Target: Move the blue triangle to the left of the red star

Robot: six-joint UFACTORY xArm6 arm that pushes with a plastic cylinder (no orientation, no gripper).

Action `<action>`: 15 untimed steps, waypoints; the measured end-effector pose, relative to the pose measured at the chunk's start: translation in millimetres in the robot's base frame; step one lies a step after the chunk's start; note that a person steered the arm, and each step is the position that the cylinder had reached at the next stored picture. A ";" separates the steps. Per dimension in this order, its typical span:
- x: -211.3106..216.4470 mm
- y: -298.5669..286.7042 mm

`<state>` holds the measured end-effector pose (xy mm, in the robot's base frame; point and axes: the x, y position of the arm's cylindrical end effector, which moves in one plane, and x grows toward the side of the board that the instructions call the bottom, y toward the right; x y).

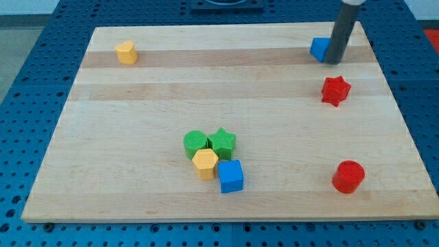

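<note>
- The tip (333, 62) touches the blue triangle (319, 49) at the tabletop's (137, 123) top right, hiding its right side.
- No gripper shows, only the rod.
- The red star (335, 90) sits just below.

The rod (341, 31) comes down from the view's top edge near the right corner, leaning slightly so that its lower part sits further to the view's left than its upper part. My tip (333, 62) rests low at the surface, in the upper right of the view.
</note>
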<state>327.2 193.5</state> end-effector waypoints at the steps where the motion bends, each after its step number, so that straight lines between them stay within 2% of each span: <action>1: 32.4 -25.5; 2: 49.6 -23.5; 3: 45.5 24.8; 4: 37.4 77.3; 5: 7.4 84.2; 6: -41.2 70.1; 7: -80.4 28.7; 8: -85.3 10.9; 9: -83.3 -4.7; 10: -57.1 -38.0; 12: 30.7 -101.6; 13: 25.6 -108.8; 14: -55.9 -83.0; 15: -83.6 -21.7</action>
<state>243.6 171.8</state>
